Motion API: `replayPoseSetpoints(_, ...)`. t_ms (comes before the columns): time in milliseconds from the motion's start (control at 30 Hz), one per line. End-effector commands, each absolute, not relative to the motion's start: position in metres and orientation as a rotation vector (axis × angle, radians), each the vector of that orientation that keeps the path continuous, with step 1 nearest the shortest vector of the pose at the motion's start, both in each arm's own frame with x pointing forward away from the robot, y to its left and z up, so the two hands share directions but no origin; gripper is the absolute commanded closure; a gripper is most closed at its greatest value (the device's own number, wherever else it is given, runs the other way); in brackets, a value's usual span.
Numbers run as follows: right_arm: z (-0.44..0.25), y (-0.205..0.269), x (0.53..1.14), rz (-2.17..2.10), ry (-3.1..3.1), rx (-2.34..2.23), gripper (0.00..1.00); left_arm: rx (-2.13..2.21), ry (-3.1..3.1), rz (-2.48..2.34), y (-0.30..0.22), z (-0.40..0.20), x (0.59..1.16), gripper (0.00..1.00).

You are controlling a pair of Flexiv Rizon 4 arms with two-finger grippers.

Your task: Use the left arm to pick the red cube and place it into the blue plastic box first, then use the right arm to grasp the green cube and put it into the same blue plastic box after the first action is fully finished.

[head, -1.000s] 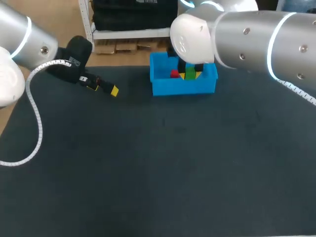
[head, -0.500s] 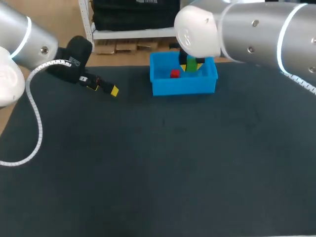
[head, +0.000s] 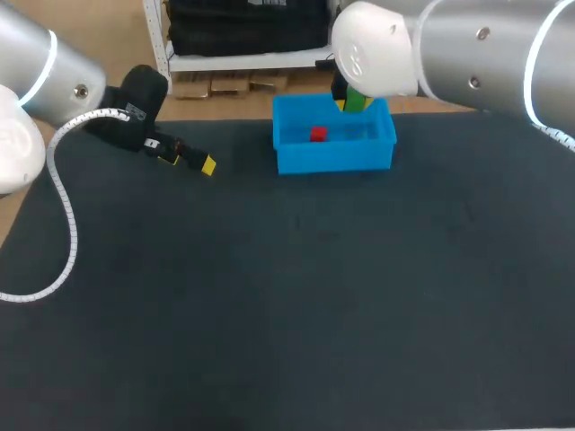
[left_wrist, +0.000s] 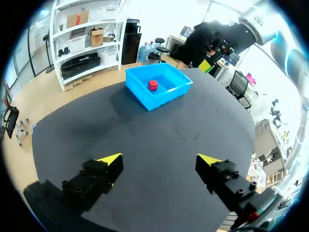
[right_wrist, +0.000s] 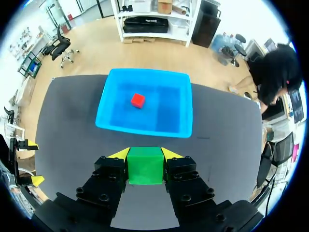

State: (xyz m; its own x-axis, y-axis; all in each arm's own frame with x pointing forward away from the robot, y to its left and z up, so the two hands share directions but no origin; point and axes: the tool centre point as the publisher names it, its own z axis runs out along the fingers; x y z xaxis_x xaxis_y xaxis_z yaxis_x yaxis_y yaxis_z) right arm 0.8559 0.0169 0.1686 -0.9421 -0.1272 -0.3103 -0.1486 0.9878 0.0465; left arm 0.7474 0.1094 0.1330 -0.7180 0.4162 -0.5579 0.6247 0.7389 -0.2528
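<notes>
My right claw is shut tight on the green cube. Both yellow tips press on it, one from each side. The cube is up in the air, not in the box. From the right wrist camera, the blue plastic box sits just ahead of the claw on the dark bench. From the head camera, the green cube shows by the far rim of the box, under my big right arm.

The red cube lies inside the blue box, on its floor, closer to one end than the other. It sits alone in there.

My left claw is wide open and holds nothing. Its two yellow tips stand far apart over bare bench. It is well away from the box, out at the left side of the bench near the far edge. My left arm comes in from that corner.
</notes>
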Motion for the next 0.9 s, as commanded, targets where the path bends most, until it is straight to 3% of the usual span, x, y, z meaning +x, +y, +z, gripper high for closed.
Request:
replayPoseSetpoints(33, 0.172, 0.013, 0.859, 0.102, 2.808, -0.203, 1.00, 0.788, 2.464, -0.595, 0.110, 0.133, 0.746, 0.00)
replayPoseSetpoints(900, 0.160, 0.021, 0.907, 0.115, 2.738, -0.214, 1.00, 0.788, 2.464, -0.595, 0.110, 0.133, 0.746, 0.00)
